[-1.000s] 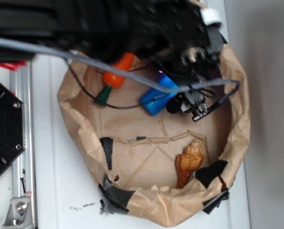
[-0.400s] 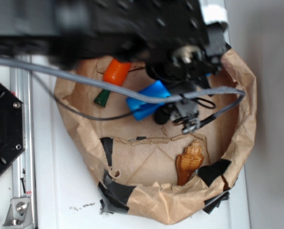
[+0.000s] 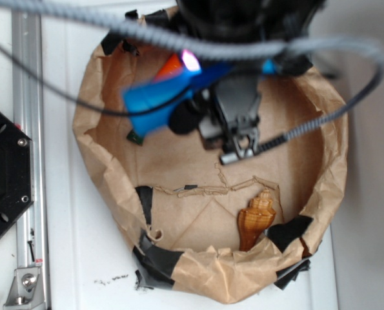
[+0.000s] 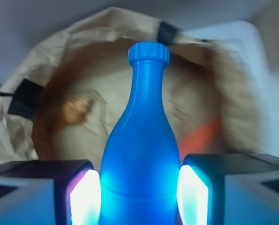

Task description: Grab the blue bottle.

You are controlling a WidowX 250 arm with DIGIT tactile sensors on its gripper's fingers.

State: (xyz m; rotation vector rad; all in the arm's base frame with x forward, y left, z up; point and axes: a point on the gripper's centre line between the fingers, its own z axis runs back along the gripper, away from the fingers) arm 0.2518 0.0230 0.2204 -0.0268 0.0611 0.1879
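Note:
The blue bottle (image 4: 141,154) fills the middle of the wrist view, neck and cap pointing away from me. My gripper (image 4: 139,197) is shut on its body, a glowing finger pad (image 4: 85,199) pressed against each side. In the exterior view the blue bottle (image 3: 154,103) hangs above the upper left of the brown paper basin (image 3: 101,161), lifted off the floor, with its broad end toward the left. The gripper (image 3: 195,97) holds it there under the blurred black arm.
An orange carrot (image 3: 170,64) with a green top (image 3: 135,137) lies partly hidden behind the bottle. A tan seashell (image 3: 255,219) rests at the basin's lower right. Black tape patches mark the crumpled rim. A metal rail (image 3: 25,129) runs along the left.
The bottle has risen off the basin floor and shifted up and to the left with the gripper. The arm has lifted closer to the camera, covering most of the carrot.

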